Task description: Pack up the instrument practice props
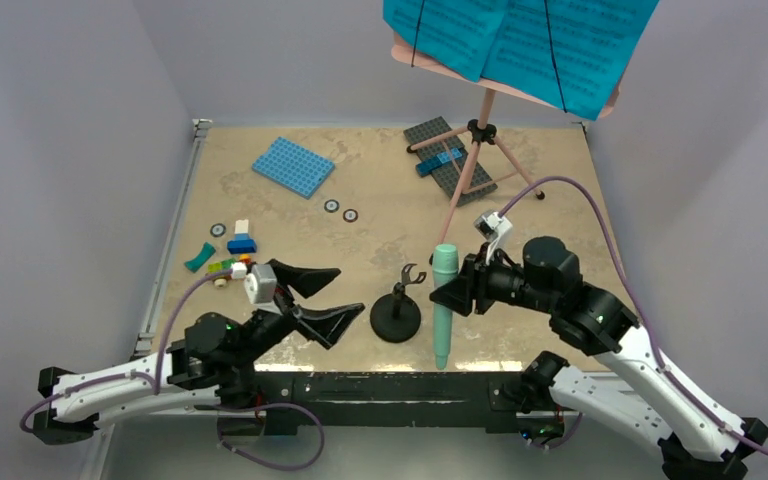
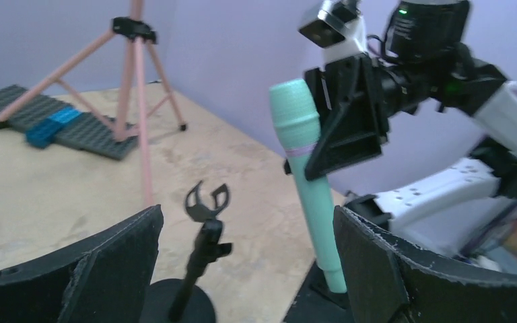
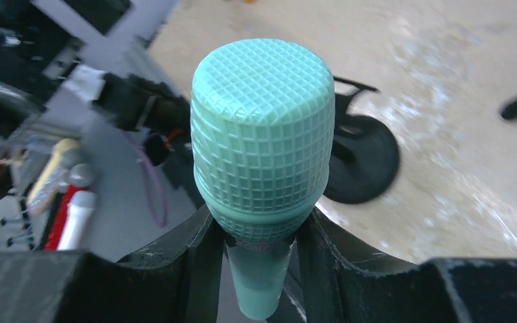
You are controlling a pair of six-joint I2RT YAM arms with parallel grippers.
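Beige tabletop [image 1: 380, 235], right end effector [image 1: 451, 292] gripping upright mint-green microphone [image 1: 442, 335] at front edge, black mic stand [image 1: 396, 318] beside, left end effector [image 1: 349, 290] spread wide

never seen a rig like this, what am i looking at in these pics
Two robot arms are bolted at the near edge of a table. The wide picture looks down from above and behind them; the other two come from a camera on each wrist, with its own black fingers in view. The right gripper has its fingers shut on a mint-green toy microphone just below the head, held roughly upright. The left gripper is open and empty. On the table: a black mic stand, a pink music stand carrying cyan sheet-music pages, a blue baseplate, a grey baseplate and toy bricks.
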